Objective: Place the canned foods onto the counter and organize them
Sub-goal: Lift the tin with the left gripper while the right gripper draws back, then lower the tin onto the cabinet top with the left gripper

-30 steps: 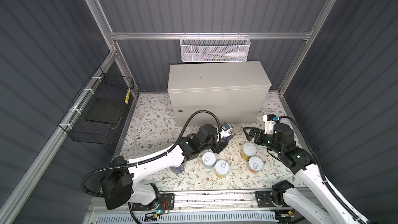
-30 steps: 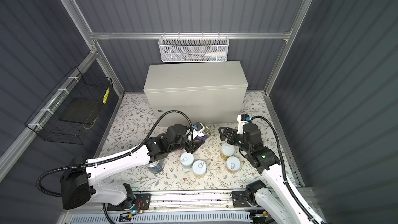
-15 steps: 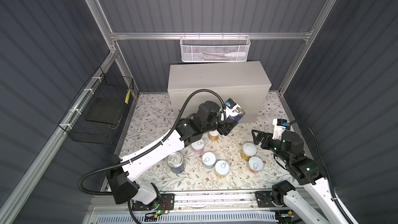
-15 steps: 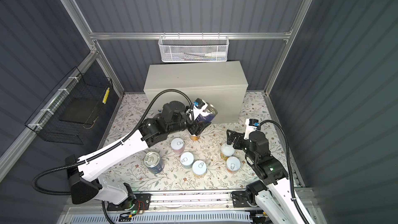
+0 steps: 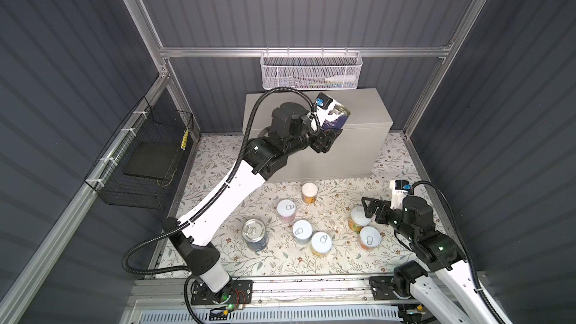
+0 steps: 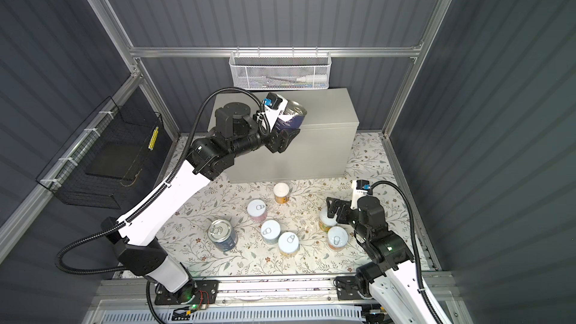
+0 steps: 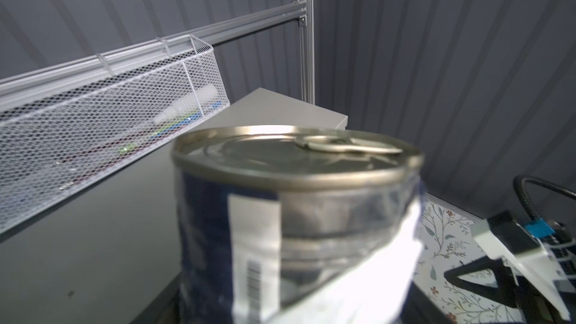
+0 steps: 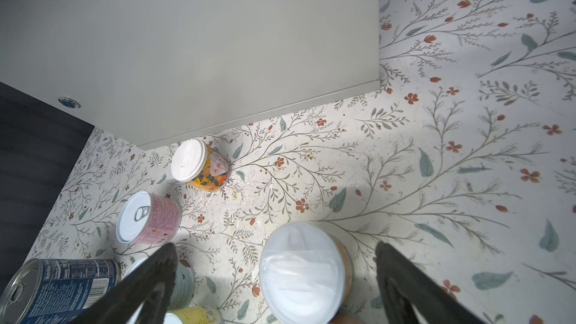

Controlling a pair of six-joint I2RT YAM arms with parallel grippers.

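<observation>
The left gripper (image 5: 329,126) is clamped on a tilted blue can (image 5: 337,116), up over the front of the bench (image 5: 367,110). The right gripper (image 5: 372,210) is wide apart over a white-lid can (image 5: 357,220). Six more cans (image 5: 302,232) stand on the flowery mat (image 5: 280,263).

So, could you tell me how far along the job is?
Done: nothing; the counter top is bare. In hand: the left jaws hold a blue can over it; the right jaws stand open over a small can. Left: seven cans on the mat.
</observation>
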